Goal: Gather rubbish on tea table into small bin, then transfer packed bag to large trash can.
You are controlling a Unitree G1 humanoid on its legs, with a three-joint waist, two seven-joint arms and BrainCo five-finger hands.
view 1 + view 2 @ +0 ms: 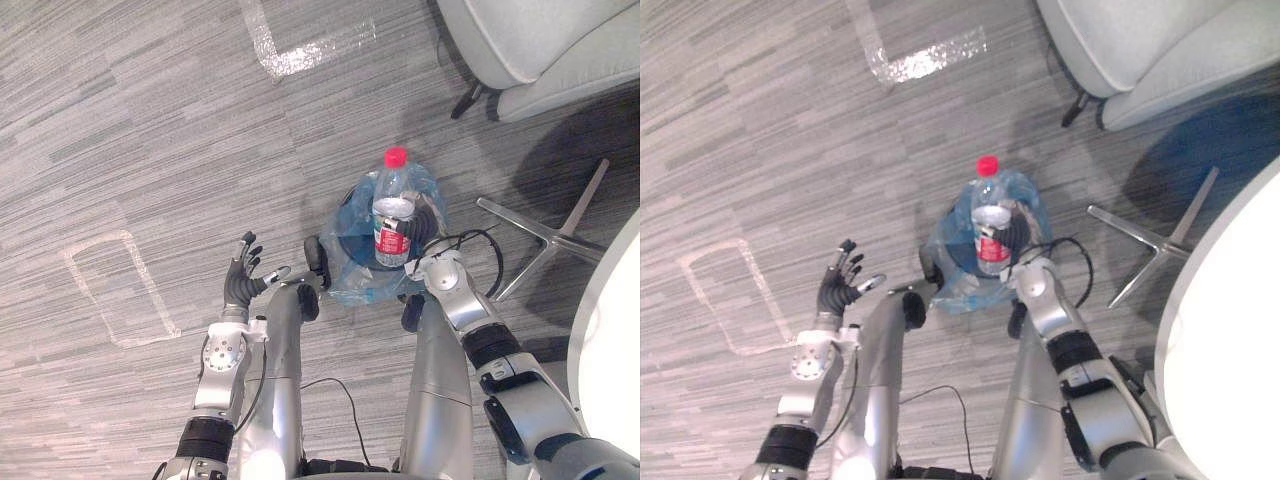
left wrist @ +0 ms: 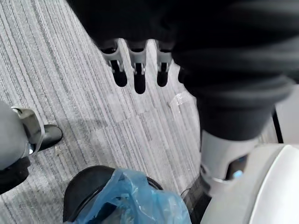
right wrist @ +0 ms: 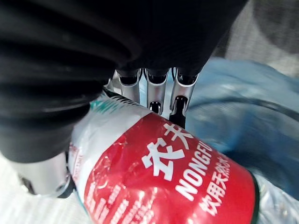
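Where the grey carpet [image 1: 120,120] is bare at the far left, a taped outline [image 1: 118,290] is stuck to it; a second tape mark [image 1: 300,52] lies further off, towards the top.

Left hand [image 1: 242,276]: raised above the carpet, well apart from the bin, holding nothing. Fingers [image 2: 134,70] straight and slightly spread, thumb out to the side.

Bin [image 2: 83,189]: small, dark, standing on the carpet in the middle, between the two arms. Lined with a blue bag [image 1: 352,284], translucent and crumpled, its edge folded out over the rim.

Bottle [image 1: 393,218]: clear plastic, red label, red cap [image 1: 396,156]. Tipped over, cap pointing away from the robot, over the mouth of the bin. Whether its base is already inside the bag cannot be told.

Right hand [image 1: 427,228]: at the right side of the bottle, over the bin. Fingers [image 3: 154,91] curled round the labelled body of the bottle and clamped on it, thumb on the opposite side.

Chair [image 1: 540,45]: light grey, upholstered, far right corner.

Metal legs [image 1: 548,236]: splayed on the carpet to the right of the bin.

Table [image 1: 612,345]: white, curved edge, at the right margin.
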